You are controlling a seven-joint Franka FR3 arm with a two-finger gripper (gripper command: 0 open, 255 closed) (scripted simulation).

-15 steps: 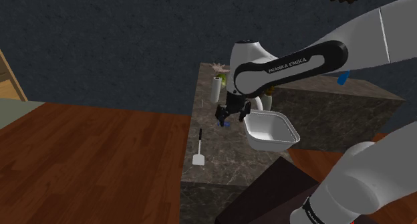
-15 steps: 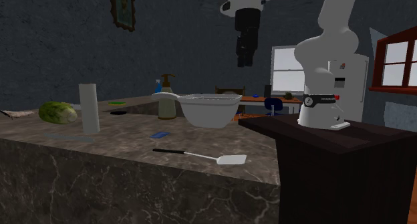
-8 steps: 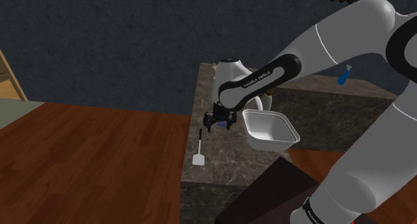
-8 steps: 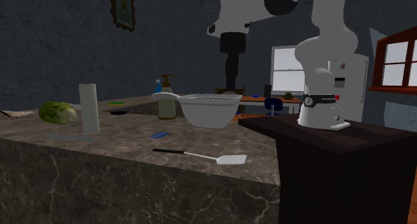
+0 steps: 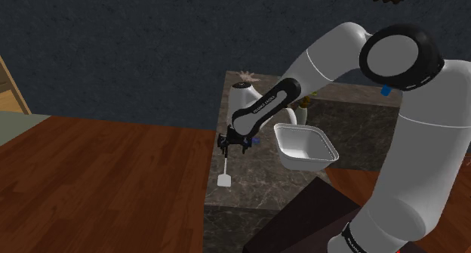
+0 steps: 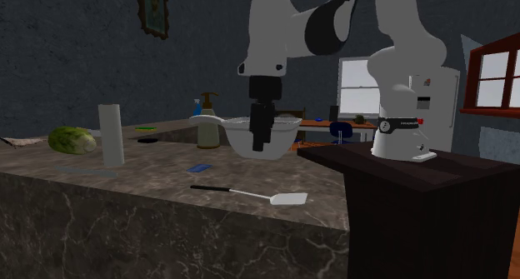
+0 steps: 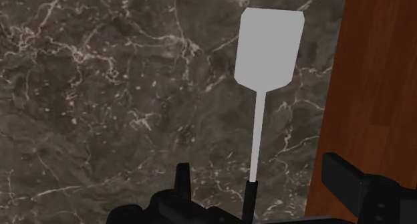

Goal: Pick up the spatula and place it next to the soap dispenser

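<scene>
1. The spatula [image 7: 269, 45] lies flat on the dark marbled desk [image 7: 100, 95], close to the edge beyond which the wooden floor [image 7: 381, 89] shows. Its white blade points away from the claw, and a thin pale shaft runs back to a black handle.
2. The claw [image 7: 259, 170] hangs over the handle end with its two black fingers [image 7: 182, 179] wide apart. The handle lies between them and neither finger touches it, so nothing is held.
3. In the shoulder view the claw sits over the spatula's far end, and the blade lies toward the near end of the desk.
4. In the second exterior view the claw is above the desk with a clear gap beneath it, seen against a white bowl [image 6: 262, 137]. The spatula lies nearer the camera, handle to that view's left and blade to its right.
5. The soap dispenser [image 6: 207, 126] stands upright at the bowl's left in that view, well apart from the spatula. A blue spray bottle [image 6: 197, 107] is far behind it.
6. A small flat blue thing [image 6: 198, 167] lies between the dispenser and the spatula.
7. Farther to that view's left stand a white upright cylinder [image 6: 111, 135] and a green leafy vegetable [image 6: 72, 139].
</scene>
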